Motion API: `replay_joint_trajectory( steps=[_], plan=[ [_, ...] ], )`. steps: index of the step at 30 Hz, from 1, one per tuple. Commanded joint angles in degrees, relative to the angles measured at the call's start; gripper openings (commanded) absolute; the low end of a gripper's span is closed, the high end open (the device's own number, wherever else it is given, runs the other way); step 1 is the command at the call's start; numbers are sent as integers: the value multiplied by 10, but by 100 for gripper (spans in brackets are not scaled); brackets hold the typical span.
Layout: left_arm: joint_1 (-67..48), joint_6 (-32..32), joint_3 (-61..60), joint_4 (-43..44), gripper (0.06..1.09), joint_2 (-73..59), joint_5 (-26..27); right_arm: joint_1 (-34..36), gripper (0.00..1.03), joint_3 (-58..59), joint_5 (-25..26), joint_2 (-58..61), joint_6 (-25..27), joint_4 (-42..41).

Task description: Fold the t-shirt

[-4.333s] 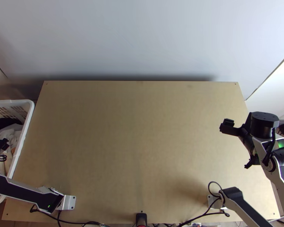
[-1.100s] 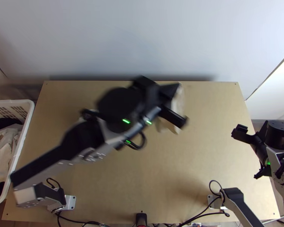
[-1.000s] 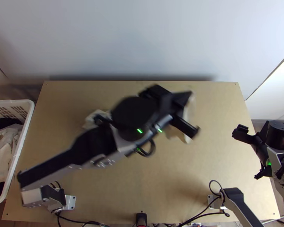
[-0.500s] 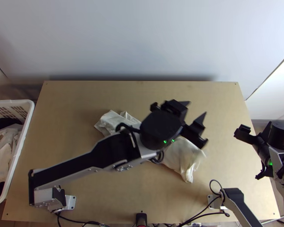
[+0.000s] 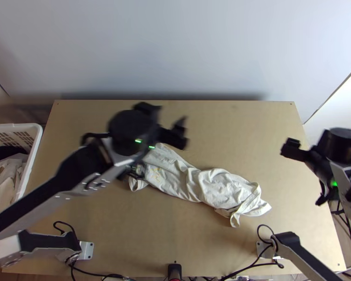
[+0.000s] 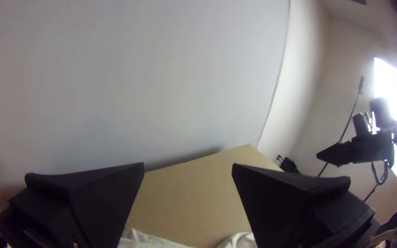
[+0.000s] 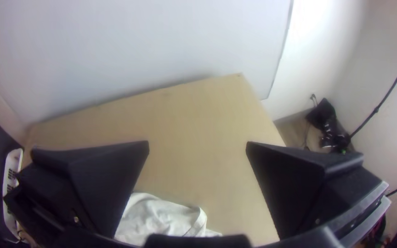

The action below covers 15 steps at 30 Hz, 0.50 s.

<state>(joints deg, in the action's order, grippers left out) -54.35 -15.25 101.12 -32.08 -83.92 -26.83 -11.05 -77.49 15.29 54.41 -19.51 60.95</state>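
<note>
Top view: the left gripper (image 5: 171, 114) has let go and swung back, leaving the t-shirt (image 5: 199, 182) twisted and bunched on its near side, one end partly hidden, so spreading probably precedes folding. Left wrist view: its fingers stand apart, the cloth between them cut off. Right wrist view: the right gripper (image 7: 197, 143) is parted and empty, one finger covering some cloth.

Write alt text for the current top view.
A cream shirt lies bunched across a wooden table. The open left pincer hangs near the shirt's left end, the open right pincer by the table's right edge; a white basket stands at left.
</note>
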Motion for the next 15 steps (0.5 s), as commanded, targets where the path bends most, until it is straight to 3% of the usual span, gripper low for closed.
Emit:
replay_joint_trajectory(
  steps=[1, 9, 15],
  plan=[
    [129, -5, -160, -8, 99, 138, 3, -115, 98, -40, -11, 83, 11, 13],
    [288, -18, -291, -22, 99, 256, 11, -243, 98, -49, -7, 186, 20, -5],
    [420, -22, -366, -76, 99, 318, 55, -311, 98, -73, -7, 283, 10, -64]
  ],
)
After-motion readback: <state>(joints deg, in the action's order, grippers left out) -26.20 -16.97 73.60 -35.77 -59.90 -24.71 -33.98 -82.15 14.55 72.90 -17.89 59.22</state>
